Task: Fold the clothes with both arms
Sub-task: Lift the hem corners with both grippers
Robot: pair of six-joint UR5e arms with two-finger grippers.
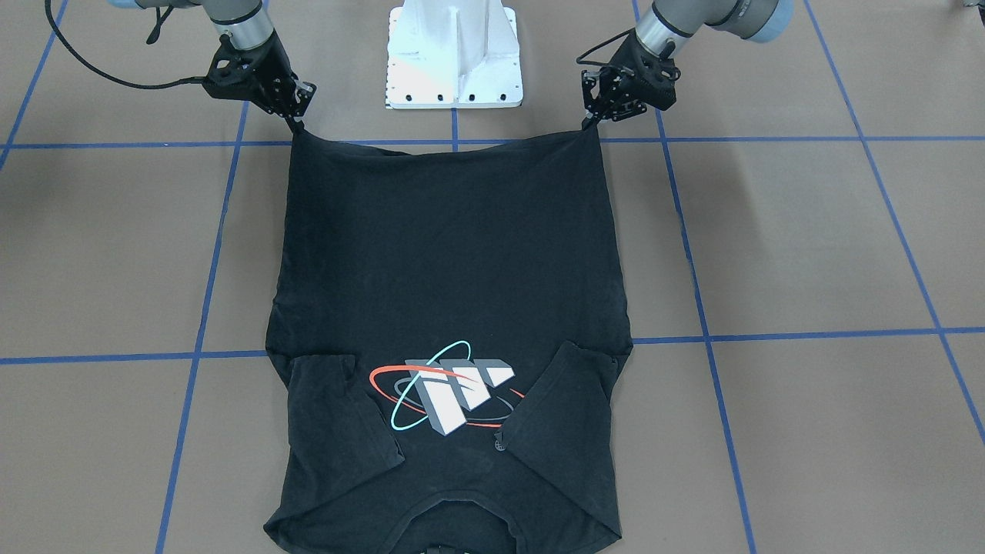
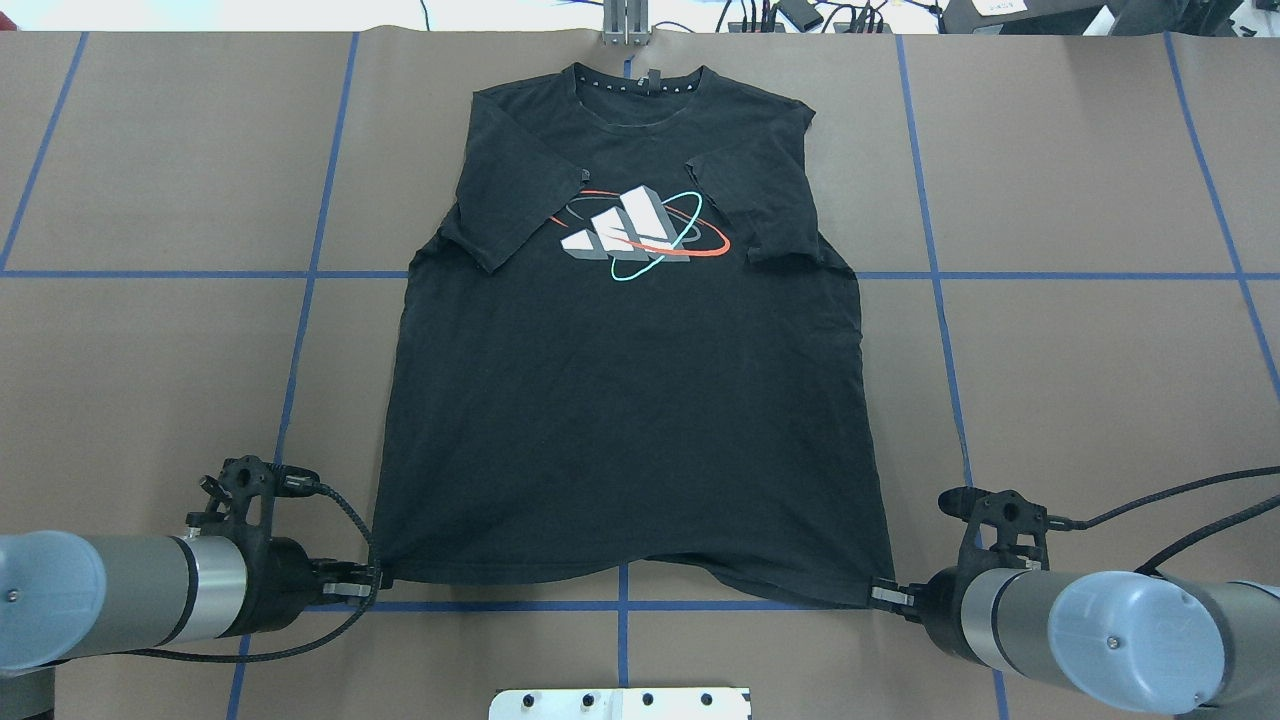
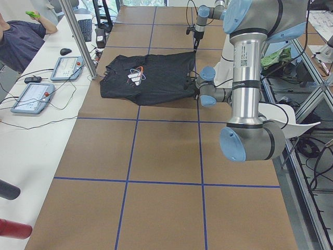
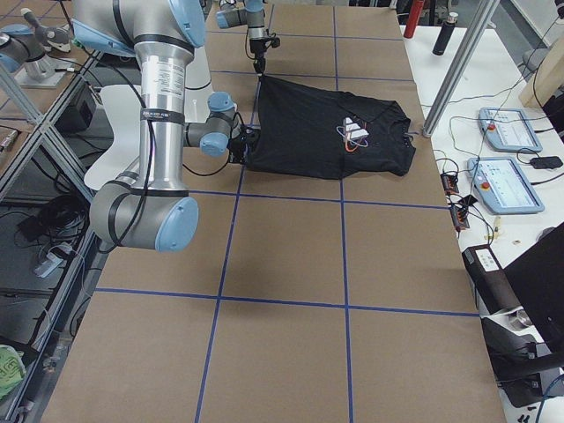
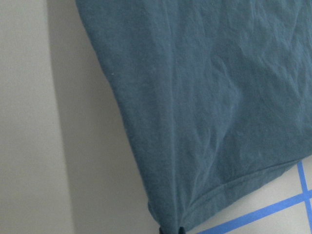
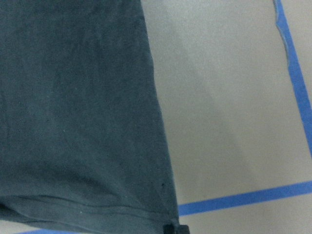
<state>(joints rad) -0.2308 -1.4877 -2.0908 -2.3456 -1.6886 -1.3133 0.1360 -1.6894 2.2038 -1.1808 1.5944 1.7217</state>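
Observation:
The black T-shirt [image 2: 630,400] lies flat and logo up on the brown table, collar at the far edge, both sleeves folded in beside the logo [image 2: 640,235]. My left gripper [image 2: 368,581] is shut on the near left hem corner. My right gripper [image 2: 884,596] is shut on the near right hem corner. Both corners are pinched and pulled taut, low over the table. In the front-facing view the left gripper [image 1: 592,121] is on the right and the right gripper [image 1: 297,123] on the left, with the shirt [image 1: 454,292] between them. The wrist views show only cloth [image 5: 204,107] [image 6: 78,107] at the fingertips.
The white pedestal base [image 2: 620,703] stands between the arms, just behind the hem. Blue tape lines [image 2: 300,330] grid the table. A metal post [image 3: 78,36] and control tablets [image 3: 31,96] stand on the operators' side bench, where a person [image 3: 18,36] sits.

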